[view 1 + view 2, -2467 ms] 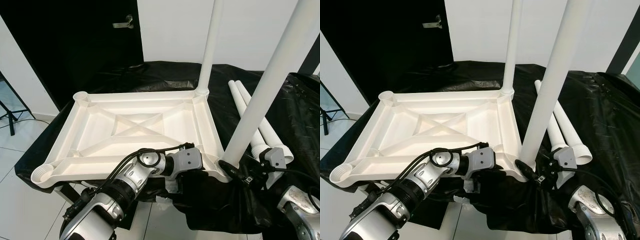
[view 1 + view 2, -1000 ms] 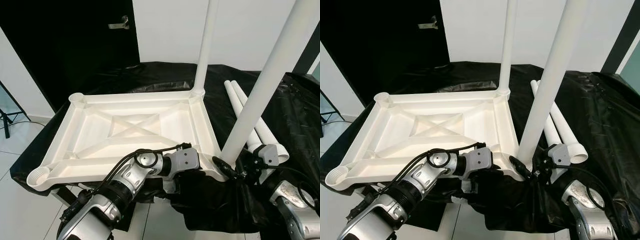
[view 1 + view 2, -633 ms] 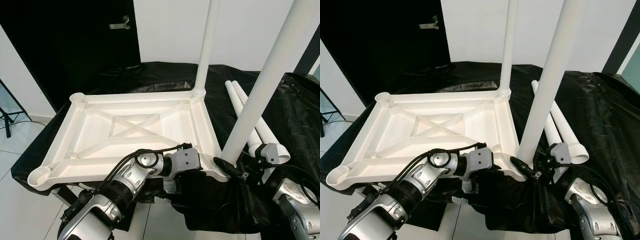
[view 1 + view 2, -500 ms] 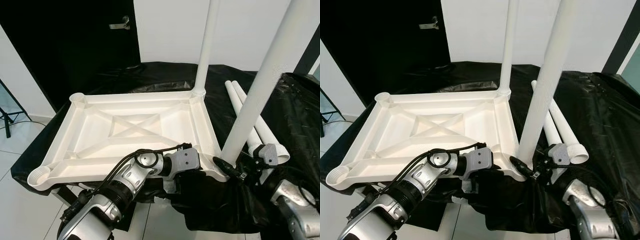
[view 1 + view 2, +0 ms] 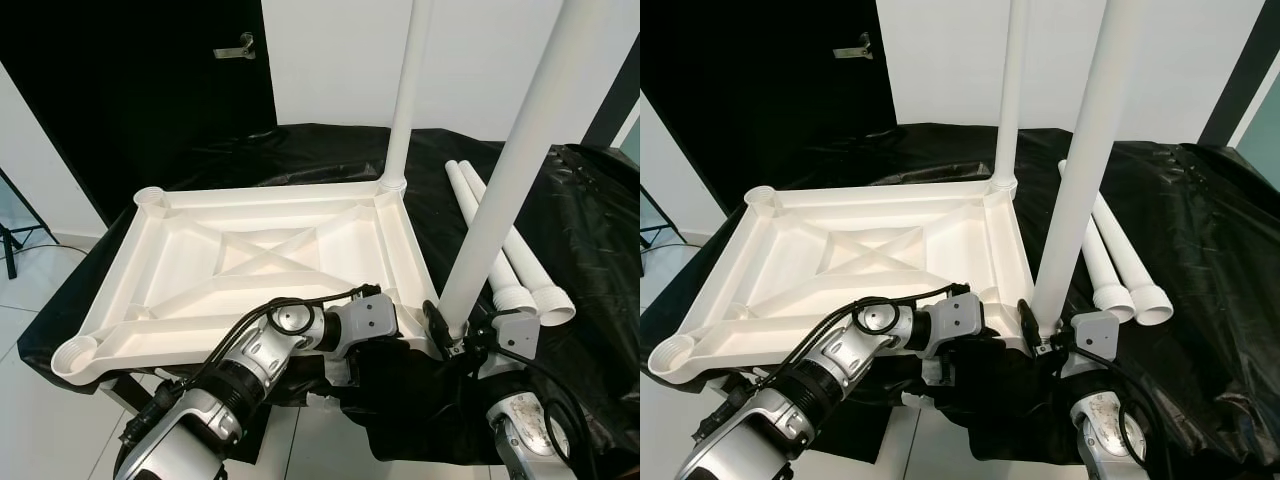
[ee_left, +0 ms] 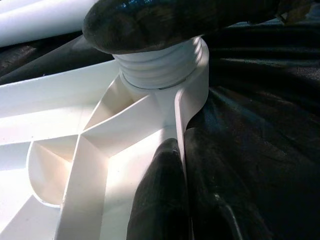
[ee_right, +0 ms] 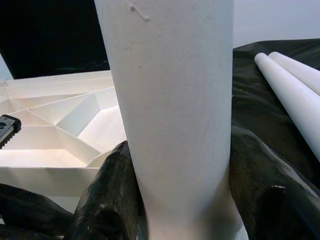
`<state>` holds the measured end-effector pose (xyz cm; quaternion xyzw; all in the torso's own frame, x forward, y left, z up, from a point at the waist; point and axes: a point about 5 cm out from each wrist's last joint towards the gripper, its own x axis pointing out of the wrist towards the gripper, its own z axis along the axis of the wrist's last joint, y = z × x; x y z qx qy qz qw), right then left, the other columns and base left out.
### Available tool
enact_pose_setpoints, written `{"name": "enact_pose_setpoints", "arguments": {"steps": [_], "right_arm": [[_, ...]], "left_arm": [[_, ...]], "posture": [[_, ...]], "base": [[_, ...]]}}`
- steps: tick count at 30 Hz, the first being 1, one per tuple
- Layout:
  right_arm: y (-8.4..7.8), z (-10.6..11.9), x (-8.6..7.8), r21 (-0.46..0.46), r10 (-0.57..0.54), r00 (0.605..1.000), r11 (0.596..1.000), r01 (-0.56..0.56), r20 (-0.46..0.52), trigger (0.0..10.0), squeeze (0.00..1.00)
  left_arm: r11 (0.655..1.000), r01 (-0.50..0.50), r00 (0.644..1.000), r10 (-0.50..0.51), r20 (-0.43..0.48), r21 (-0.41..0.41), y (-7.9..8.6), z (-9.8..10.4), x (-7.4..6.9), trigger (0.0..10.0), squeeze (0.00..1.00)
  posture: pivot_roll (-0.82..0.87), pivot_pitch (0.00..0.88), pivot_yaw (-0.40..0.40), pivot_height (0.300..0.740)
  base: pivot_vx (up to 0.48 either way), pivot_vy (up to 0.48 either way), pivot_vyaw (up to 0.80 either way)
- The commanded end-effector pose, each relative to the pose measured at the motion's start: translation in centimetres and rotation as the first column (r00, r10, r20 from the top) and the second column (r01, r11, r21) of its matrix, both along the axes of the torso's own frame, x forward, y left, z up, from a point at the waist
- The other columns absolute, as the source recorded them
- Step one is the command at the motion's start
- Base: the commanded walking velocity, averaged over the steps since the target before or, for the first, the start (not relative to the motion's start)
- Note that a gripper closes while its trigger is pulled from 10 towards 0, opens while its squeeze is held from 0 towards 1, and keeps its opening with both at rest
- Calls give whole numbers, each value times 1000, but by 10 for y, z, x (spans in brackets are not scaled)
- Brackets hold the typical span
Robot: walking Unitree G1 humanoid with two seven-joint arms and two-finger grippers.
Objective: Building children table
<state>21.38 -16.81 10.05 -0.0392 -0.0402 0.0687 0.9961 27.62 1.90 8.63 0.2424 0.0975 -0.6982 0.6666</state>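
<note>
Right gripper (image 5: 1045, 335) clamps smooth tube (image 5: 1080, 190).

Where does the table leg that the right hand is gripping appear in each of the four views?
Left eye view: the near leg rises from the tabletop's near right corner, right of centre.
Right eye view: same leg, centre-right, right hand at its base.
Left wrist view: its ribbed base sits in the corner socket, near the top.
Right wrist view: the leg stands between two black fingers.
Shared landmark: the white tabletop.
</note>
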Motion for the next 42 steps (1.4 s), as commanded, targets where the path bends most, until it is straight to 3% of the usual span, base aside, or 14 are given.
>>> {"name": "enact_pose_setpoints", "arguments": {"steps": [1, 2, 3, 5, 6, 10, 11, 12, 13, 21, 22, 24, 25, 42], "right_arm": [[-32, -9, 2, -80, -195, 978, 979, 189, -69, 4314, 0], [-32, -9, 2, -80, -195, 978, 979, 189, -69, 4314, 0], [-28, -8, 4, -80, -144, 987, 987, 138, -68, 10000, 0], [-28, -8, 4, -80, -144, 987, 987, 138, -68, 10000, 0], [-23, -6, 6, -57, -80, 995, 995, 77, -62, 10000, 1000], [-13, -4, 9, -9, 41, 997, 999, -42, -62, 10000, 1000], [-9, -4, 8, -12, 99, 993, 995, -99, -62, 10000, 404], [-9, -4, 8, -12, 99, 993, 995, -99, -62, 10000, 404], [-6, -4, 7, -16, 140, 988, 990, -142, -61, 10000, 0], [-20, -5, 9, -41, 333, 934, 939, -340, -133, 10000, 0], [-24, -3, 12, -32, 366, 920, 927, -374, -140, 3059, 0], [-27, -1, 14, -22, 392, 909, 917, -399, -144, 3059, 0], [-28, 3, 16, -18, 428, 893, 900, -435, -141, 0, 0], [-28, 1, 20, 1, 474, 866, 877, -480, -162, 0, 0]], "left_arm": [[981, 87, 971, -44, -236, 176, 25, -53, -30, 10000, 0], [981, 87, 971, -44, -236, 176, 25, -53, -30, 10000, 0], [981, 86, 971, -43, -234, 175, 25, -52, -29, 10000, 0], [981, 86, 971, -43, -234, 175, 25, -52, -29, 10000, 0], [981, 82, 972, -41, -232, 174, 24, -52, -28, 10000, 0], [982, 78, 972, -37, -232, 172, 23, -52, -28, 10000, 0], [982, 77, 972, -36, -231, 172, 22, -53, -28, 10000, 0], [982, 77, 972, -36, -231, 172, 22, -53, -28, 10000, 0], [982, 76, 972, -35, -231, 172, 22, -53, -28, 10000, 0], [983, 70, 973, -30, -231, 170, 22, -53, -27, 10000, 0], [983, 70, 972, -30, -231, 171, 22, -53, -27, 10000, 0], [983, 71, 972, -30, -231, 171, 22, -53, -27, 10000, 0], [983, 72, 972, -31, -231, 172, 22, -54, -27, 10000, 0], [983, 73, 972, -33, -231, 168, 21, -54, -27, 10000, 0]], "posture": [[171, 0, -5, 740], [171, 0, -5, 740], [169, 0, -6, 740], [169, 0, -6, 740], [167, 0, -9, 740], [165, 0, -14, 740], [165, 0, -15, 740], [165, 0, -15, 740], [165, 0, -15, 740], [155, 0, -7, 740], [152, 0, -7, 740], [151, 0, -7, 740], [149, 0, -6, 740], [153, 0, -3, 740]], "base": [[0, 0, 0], [0, 0, 0], [0, 0, 0], [0, 0, 0], [0, 0, 0], [0, 0, 0], [0, 0, 0], [0, 0, 0], [0, 0, 0], [0, 0, 0], [0, 0, 0], [0, 0, 0], [0, 0, 0], [0, 0, 0]]}}
